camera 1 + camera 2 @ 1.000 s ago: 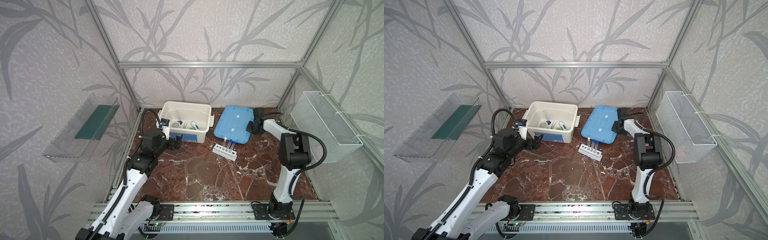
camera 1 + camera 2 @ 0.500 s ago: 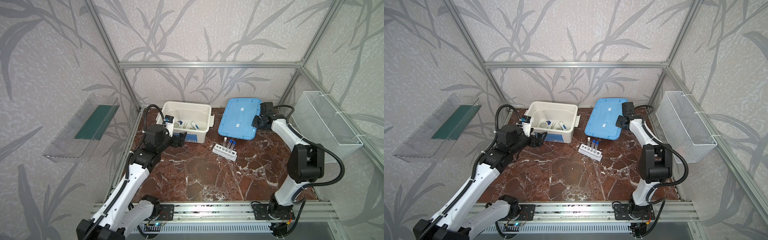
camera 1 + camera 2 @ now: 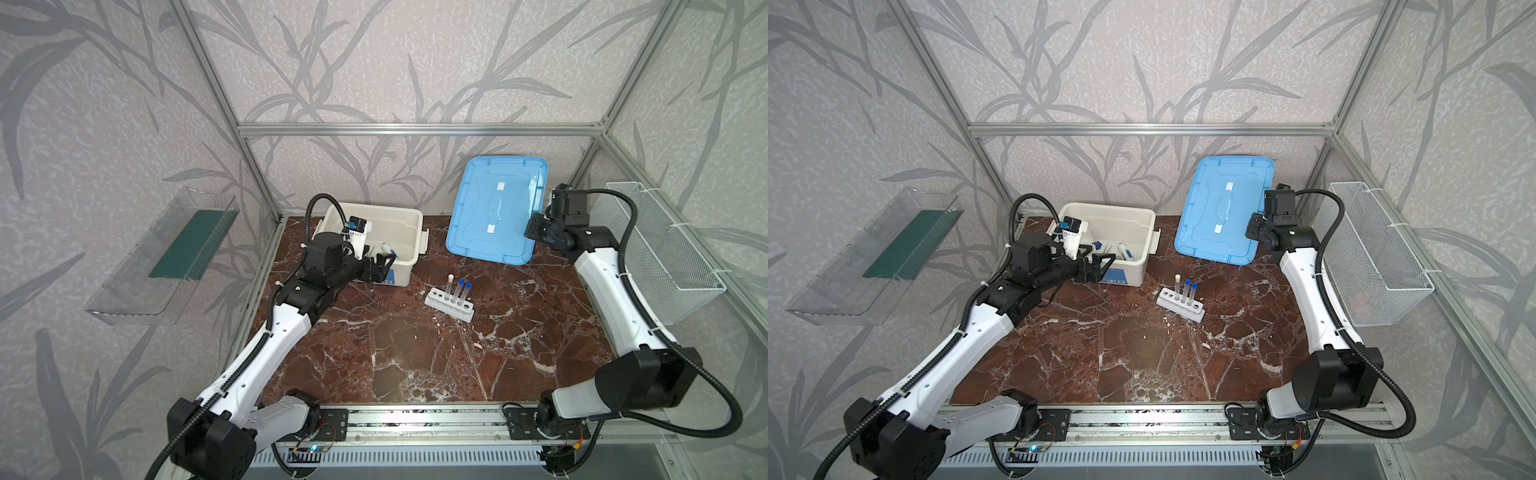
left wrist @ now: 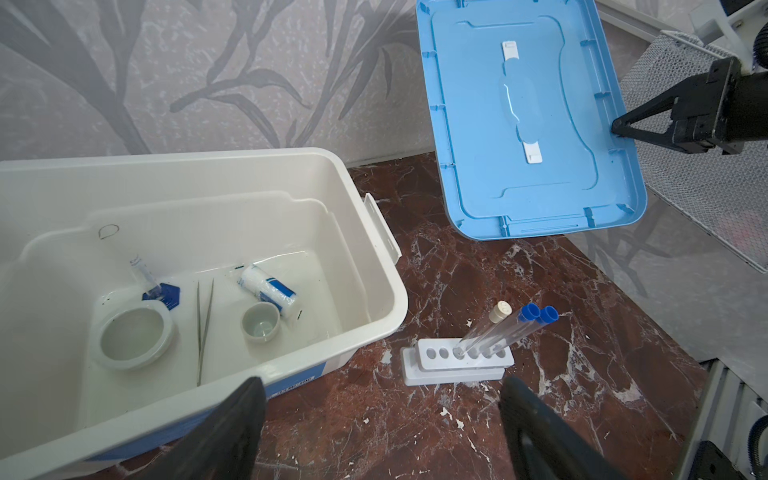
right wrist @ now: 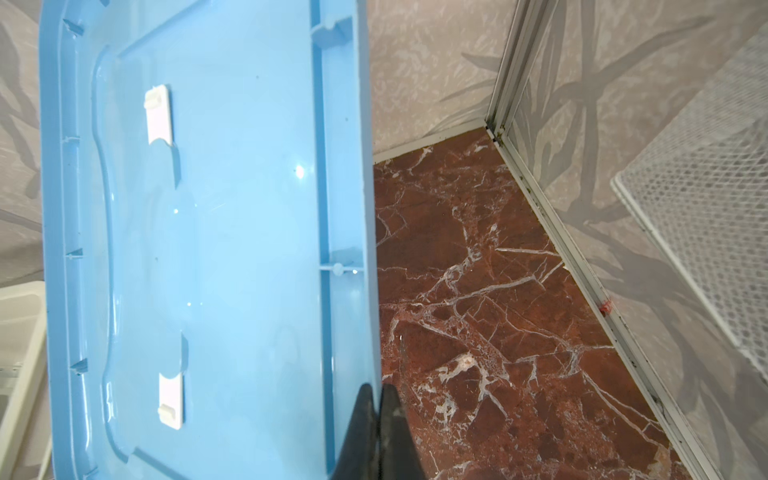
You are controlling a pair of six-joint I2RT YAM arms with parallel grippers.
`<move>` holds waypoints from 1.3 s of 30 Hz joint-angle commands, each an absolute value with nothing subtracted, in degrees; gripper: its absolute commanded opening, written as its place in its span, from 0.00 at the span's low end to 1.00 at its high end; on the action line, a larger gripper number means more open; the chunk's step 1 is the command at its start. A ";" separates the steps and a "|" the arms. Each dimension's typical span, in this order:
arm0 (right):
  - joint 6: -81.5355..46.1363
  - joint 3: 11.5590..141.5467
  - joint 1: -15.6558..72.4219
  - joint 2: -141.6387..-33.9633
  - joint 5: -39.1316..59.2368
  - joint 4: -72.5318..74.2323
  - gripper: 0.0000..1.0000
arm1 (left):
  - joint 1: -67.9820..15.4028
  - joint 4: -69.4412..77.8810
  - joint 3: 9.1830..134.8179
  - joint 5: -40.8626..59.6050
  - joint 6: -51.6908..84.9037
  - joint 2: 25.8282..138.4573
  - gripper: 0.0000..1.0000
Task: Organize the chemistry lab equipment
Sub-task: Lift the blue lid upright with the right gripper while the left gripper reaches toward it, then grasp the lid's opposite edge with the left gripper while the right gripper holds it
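My right gripper [image 5: 377, 390] is shut on the long edge of the blue lid [image 5: 208, 249], holding it tilted up off the table at the back right [image 3: 494, 208]. My left gripper [image 4: 382, 390] hangs open and holds nothing, by the front corner of the white bin [image 4: 208, 160], seen in both top views [image 3: 380, 266] [image 3: 1096, 266]. In the bin lie two white cups [image 4: 133, 336] [image 4: 260, 322], metal tweezers [image 4: 204, 328], a white blue-labelled bottle [image 4: 270, 289] and a blue-based clear cylinder [image 4: 147, 278]. Three capped test tubes [image 3: 459, 291] stand in the white rack [image 3: 449, 305].
A white wire basket [image 3: 665, 249] hangs on the right wall close behind my right arm. A clear shelf [image 3: 166, 253] is fixed to the left wall. Aluminium frame posts [image 3: 582, 166] stand at the back corners. Bare marble [image 3: 415, 353] lies in front of the rack.
The right gripper has lifted the blue lid off the table and tipped it up towards the back wall. The left gripper has moved closer to the bin's front corner.
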State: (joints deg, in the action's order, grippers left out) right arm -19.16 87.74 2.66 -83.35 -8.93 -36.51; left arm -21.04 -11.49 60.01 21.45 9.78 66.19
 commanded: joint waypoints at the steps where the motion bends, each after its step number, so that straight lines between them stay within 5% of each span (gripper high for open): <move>1: -18.79 90.21 2.37 -78.99 -7.07 -37.18 0.00 | -21.73 -5.86 63.63 24.49 13.26 67.76 0.89; 16: -20.31 86.88 5.10 -68.10 2.88 -39.81 0.00 | -22.95 11.18 69.90 38.97 25.77 78.46 0.91; 39: -18.59 85.01 16.37 -64.66 -0.53 -42.49 0.00 | -25.31 18.06 74.61 42.84 28.78 86.26 0.86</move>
